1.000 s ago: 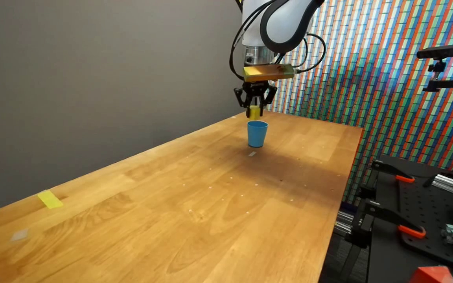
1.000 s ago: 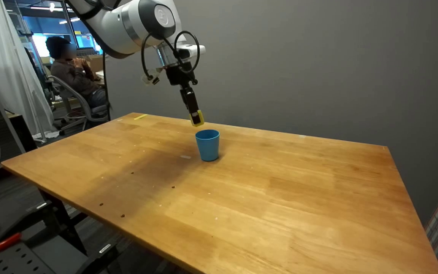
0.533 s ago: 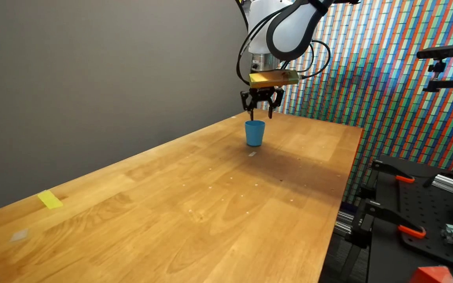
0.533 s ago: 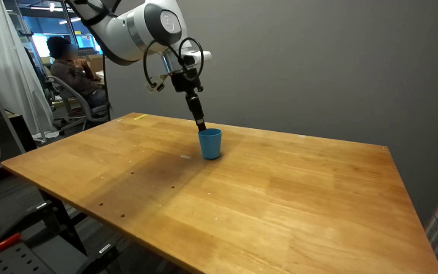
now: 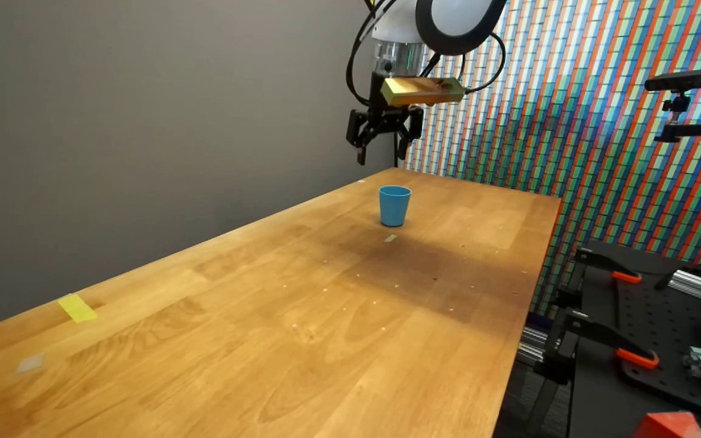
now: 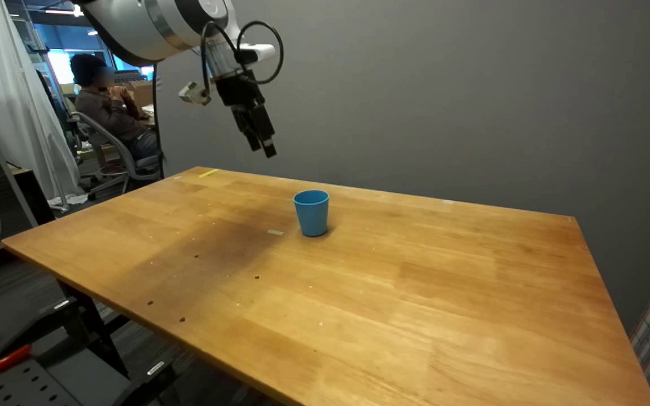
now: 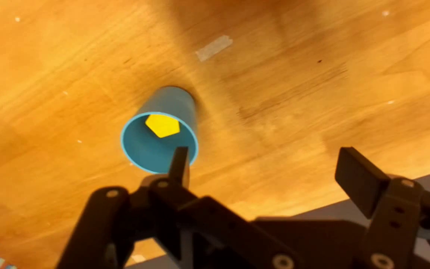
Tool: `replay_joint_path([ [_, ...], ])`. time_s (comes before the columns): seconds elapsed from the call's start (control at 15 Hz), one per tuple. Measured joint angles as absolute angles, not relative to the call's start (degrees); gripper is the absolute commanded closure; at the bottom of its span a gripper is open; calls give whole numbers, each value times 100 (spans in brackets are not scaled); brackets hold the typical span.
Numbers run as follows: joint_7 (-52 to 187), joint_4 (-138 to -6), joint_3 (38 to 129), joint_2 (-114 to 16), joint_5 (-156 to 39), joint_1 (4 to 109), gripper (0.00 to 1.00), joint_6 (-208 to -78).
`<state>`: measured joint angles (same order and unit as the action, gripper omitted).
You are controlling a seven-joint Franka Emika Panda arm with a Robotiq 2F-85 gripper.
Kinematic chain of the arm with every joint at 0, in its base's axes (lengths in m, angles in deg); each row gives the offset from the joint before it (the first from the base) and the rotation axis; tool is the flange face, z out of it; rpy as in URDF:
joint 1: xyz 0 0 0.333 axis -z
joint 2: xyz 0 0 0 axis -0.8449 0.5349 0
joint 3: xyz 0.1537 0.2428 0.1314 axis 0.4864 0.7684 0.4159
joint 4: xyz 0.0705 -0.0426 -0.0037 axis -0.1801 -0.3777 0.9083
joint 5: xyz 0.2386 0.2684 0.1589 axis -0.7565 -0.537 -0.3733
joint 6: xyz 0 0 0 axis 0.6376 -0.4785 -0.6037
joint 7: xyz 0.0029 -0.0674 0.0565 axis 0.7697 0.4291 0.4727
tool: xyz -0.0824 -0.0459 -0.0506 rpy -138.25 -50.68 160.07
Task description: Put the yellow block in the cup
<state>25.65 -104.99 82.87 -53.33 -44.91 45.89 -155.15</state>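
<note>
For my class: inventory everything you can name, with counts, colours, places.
Table: one, brown, centre
Cup: one, blue, upright on table
Block: one, yellow, inside cup
Yellow strip: one, yellow, table edge
Pale strips: several, whitish, on table
Clamps: two, black and orange, beside table
Backdrops: two, grey and multicoloured, background
Curtain: one, white, background
Person: one, darkly dressed, background
Chair: one, grey, under person
Pincer: one, black, open above table
Arm: one, mostly white, overhead

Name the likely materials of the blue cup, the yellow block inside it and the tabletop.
Blue cup: probably satin plastic; even colour, thin smooth rim.
Yellow block: perhaps matte plastic or foam; its visible face is evenly coloured, without highlights, so I can't tell.
Tabletop: wood or wood laminate, soft sheen; grain shows.
</note>
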Motion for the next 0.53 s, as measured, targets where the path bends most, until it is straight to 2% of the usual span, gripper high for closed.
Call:
replay_joint_path([
  [0.53, 5158, -11115, 9156, -7101, -5916, 4607, 0, -14347],
])
